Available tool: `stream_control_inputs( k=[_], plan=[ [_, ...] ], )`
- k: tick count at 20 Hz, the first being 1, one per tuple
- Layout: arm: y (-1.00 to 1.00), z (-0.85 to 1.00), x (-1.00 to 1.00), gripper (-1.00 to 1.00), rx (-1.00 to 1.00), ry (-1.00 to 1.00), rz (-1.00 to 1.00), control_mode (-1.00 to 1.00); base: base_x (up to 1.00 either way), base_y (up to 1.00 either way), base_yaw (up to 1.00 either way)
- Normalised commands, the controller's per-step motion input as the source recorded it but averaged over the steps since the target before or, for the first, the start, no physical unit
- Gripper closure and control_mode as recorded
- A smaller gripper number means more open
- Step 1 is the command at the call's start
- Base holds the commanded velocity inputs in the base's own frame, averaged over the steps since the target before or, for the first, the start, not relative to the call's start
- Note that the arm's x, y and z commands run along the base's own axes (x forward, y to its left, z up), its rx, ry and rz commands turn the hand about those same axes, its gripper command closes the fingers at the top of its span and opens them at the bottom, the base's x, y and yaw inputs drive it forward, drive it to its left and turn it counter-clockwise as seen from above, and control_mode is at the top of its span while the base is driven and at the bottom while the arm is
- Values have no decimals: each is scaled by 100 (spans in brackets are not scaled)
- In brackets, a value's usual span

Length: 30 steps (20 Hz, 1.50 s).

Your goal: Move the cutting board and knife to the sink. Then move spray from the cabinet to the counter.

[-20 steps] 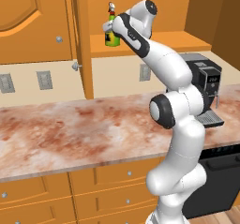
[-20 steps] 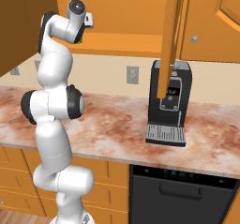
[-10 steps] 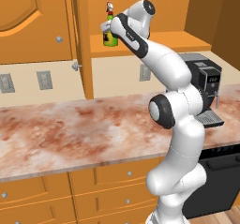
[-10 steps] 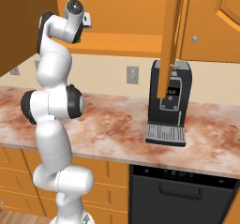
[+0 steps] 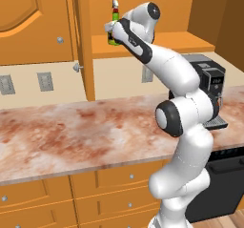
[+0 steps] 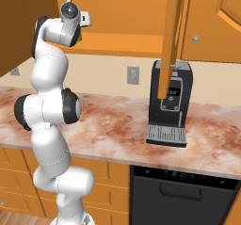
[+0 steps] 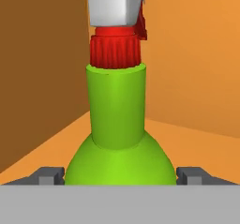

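The spray (image 7: 117,120) is held upright just off the shelf inside the open cabinet (image 5: 157,43), above the worktop (image 5: 81,131). The tool (image 7: 119,175) is closed on the spray, one fingertip on each side of the bottle's green body.

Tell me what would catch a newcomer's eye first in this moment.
The white arm stretched up into the open cabinet, its gripper holding the green spray just above the shelf. In the hand view the bottle sits between the two fingertips, jaws clamped on either side of its body. Below lies the marbled counter, with a black coffee machine at its right.
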Motion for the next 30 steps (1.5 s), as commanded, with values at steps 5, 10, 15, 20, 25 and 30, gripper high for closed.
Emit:
stream_control_inputs(
  k=[5,10,15,20,25,30],
  plan=[
    [0,1,-62,100,0,-3,-16,-100,0,0,0],
    [-11,33,-83,100,0,0,-19,-100,0,0,0],
    [-24,45,-100,100,0,0,-20,-100,0,0,0],
    [-39,9,-89,100,0,1,-24,-100,0,0,0],
    [-36,0,-86,100,0,1,-20,-100,0,0,0],
    [-33,0,-100,100,0,4,-20,-100,0,0,0]
  ],
)
